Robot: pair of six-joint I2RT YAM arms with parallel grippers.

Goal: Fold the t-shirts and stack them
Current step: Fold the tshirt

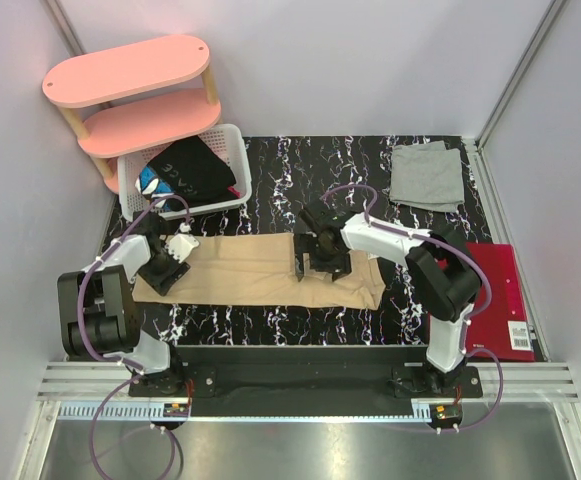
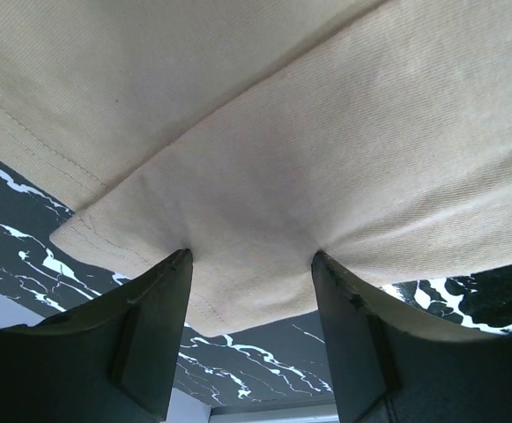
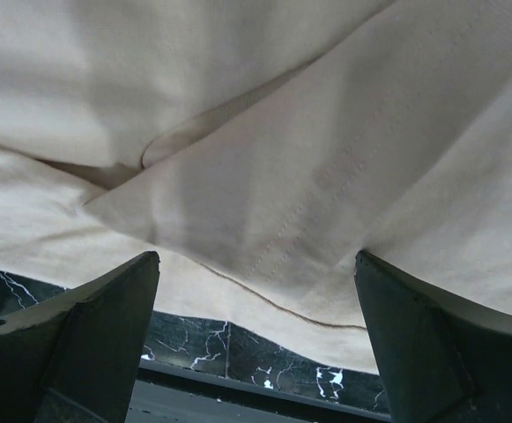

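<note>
The tan-beige t-shirt (image 1: 255, 270) lies folded into a long strip across the middle of the black marble table (image 1: 270, 160). My left gripper (image 1: 165, 262) is at the strip's left end. In the left wrist view it (image 2: 251, 260) is open, both fingertips resting on a cloth corner (image 2: 238, 220). My right gripper (image 1: 322, 258) is over the strip right of its middle. In the right wrist view it (image 3: 256, 260) is open wide, with layered tan cloth and a stitched hem (image 3: 264, 203) under its fingers. The light grey t-shirt (image 1: 427, 175) lies folded at the back right.
A red flat folder (image 1: 495, 300) lies at the table's right edge. A white basket (image 1: 230, 140) holding dark clothes stands at the back left, next to a pink two-tier shelf (image 1: 130, 70). Walls close in on the left, the back and the right.
</note>
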